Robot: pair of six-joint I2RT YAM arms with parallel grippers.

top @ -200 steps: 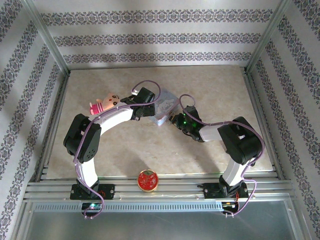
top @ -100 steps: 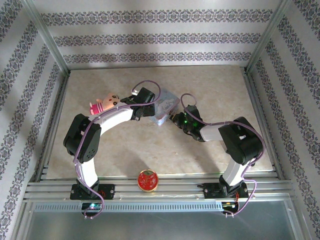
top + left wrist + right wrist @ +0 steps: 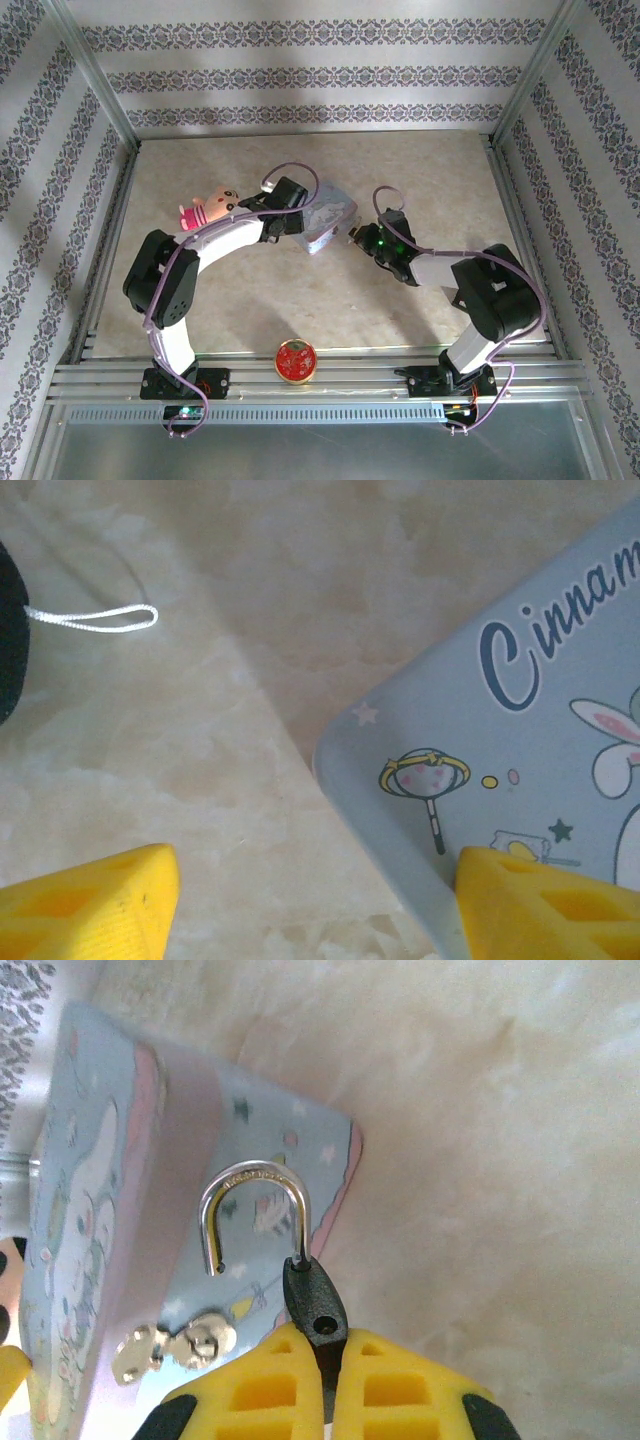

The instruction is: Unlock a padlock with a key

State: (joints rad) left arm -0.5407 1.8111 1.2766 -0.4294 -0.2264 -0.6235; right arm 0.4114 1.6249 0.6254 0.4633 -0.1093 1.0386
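padlock vs key: padlock (image 3: 316,1308) pinched by its black body in the right gripper (image 3: 324,1346); no key in sight; metal piece left of it is the clasp on the side of the blue cartoon box (image 3: 110,1190)
shackle: silver shackle (image 3: 252,1175) swung open; one leg in the body, the other end free in the air; it points at the box edge
right gripper: yellow fingers (image 3: 272,1385) closed tight on the padlock body, only a thin gap between them
left gripper: left gripper (image 3: 315,880) spread wide and holding nothing; one yellow fingertip (image 3: 95,905) over bare table (image 3: 200,740), the other over the box corner
cord: white cord loop (image 3: 105,618) on the table, up-left of the box corner
right arm: in the top view, bent low, elbow out right, wrist reaching left toward the box
left arm: arched from its base, wrist at the box's left side
other: pink doll (image 3: 208,208) beside the left forearm; red round tin (image 3: 296,361) at the near edge between the bases
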